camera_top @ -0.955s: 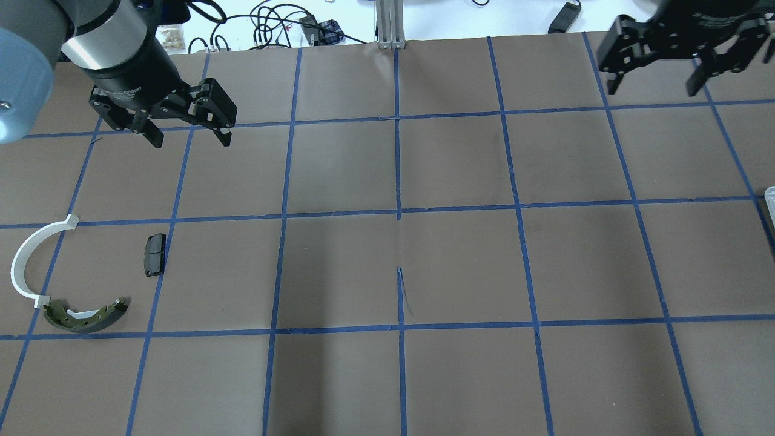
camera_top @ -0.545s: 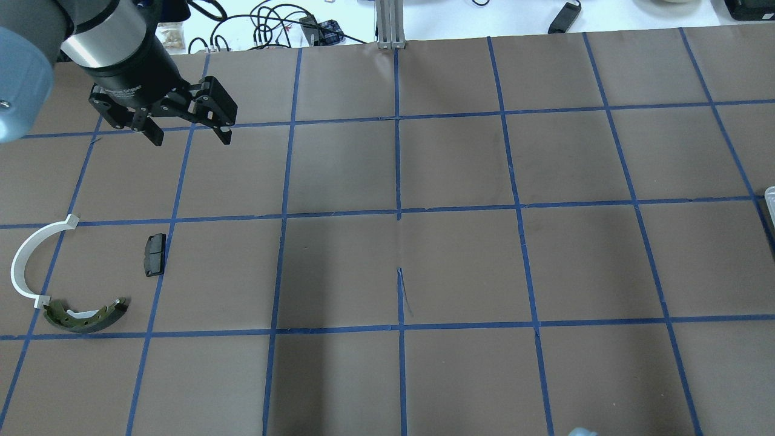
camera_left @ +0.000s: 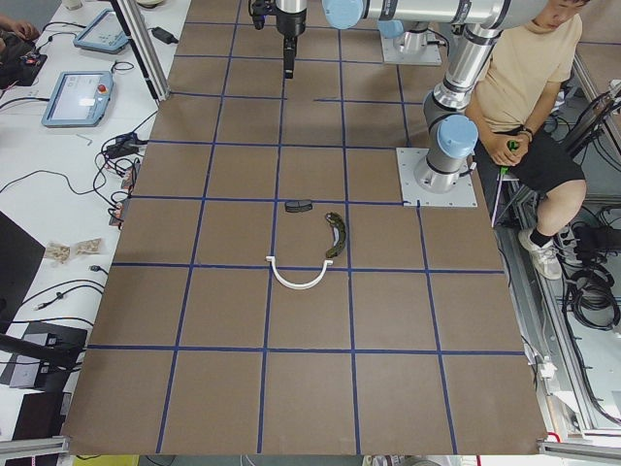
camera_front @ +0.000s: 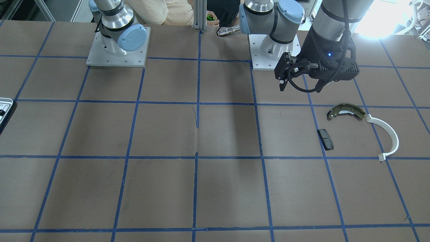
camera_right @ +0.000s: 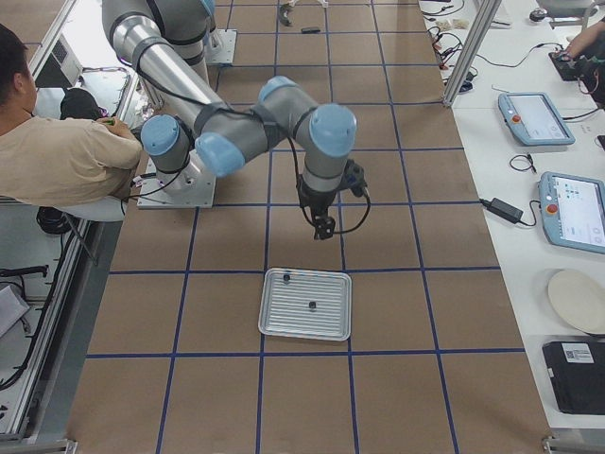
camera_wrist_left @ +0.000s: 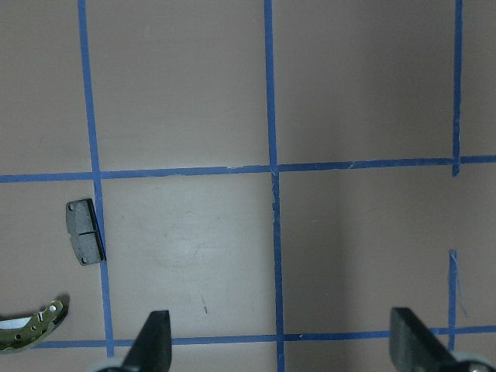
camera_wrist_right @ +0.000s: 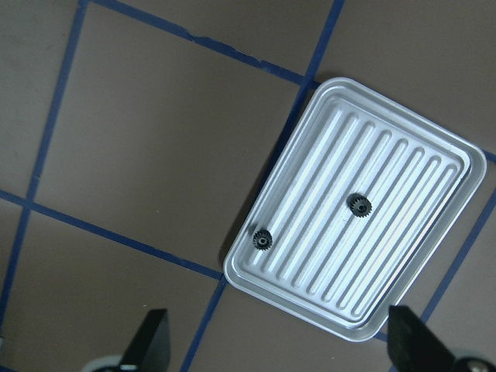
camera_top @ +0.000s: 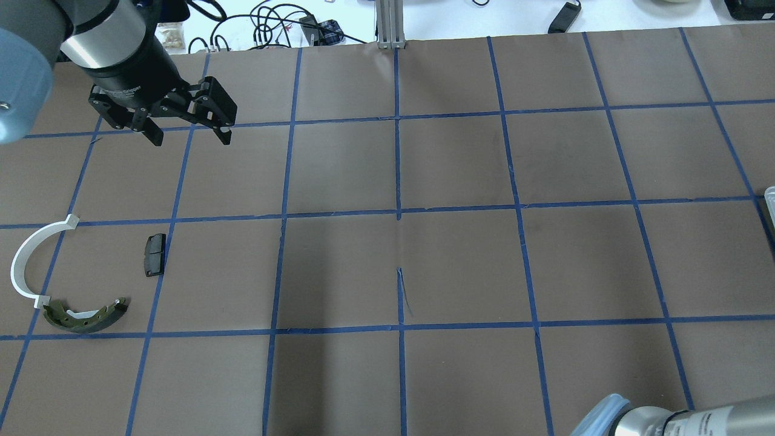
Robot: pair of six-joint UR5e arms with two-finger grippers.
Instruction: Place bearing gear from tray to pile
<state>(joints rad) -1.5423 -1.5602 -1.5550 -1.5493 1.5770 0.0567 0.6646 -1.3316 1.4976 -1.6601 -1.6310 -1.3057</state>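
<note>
The pale ribbed tray (camera_wrist_right: pixel 403 256) lies on the brown table and holds two small black bearing gears (camera_wrist_right: pixel 359 204) (camera_wrist_right: pixel 262 240); it also shows in the exterior right view (camera_right: pixel 331 326). My right gripper (camera_wrist_right: pixel 279 350) is open and empty, hovering high beside the tray (camera_right: pixel 323 227). The pile lies far off: an olive brake shoe (camera_top: pixel 85 318), a white arc (camera_top: pixel 24 260) and a black pad (camera_top: pixel 154 254). My left gripper (camera_top: pixel 192 140) is open and empty, above the table beyond the pile.
Blue tape lines grid the table. My right arm's elbow (camera_top: pixel 636 418) juts in at the overhead view's bottom right. Only the tray's edge (camera_top: pixel 770 197) shows there. A seated person (camera_left: pixel 524 87) is by the robot bases. Cables and tablets lie past the table's far edge.
My right gripper has left the overhead view's top right corner, and the right arm's elbow has come in at the bottom right. The left arm and the pile have not moved.
</note>
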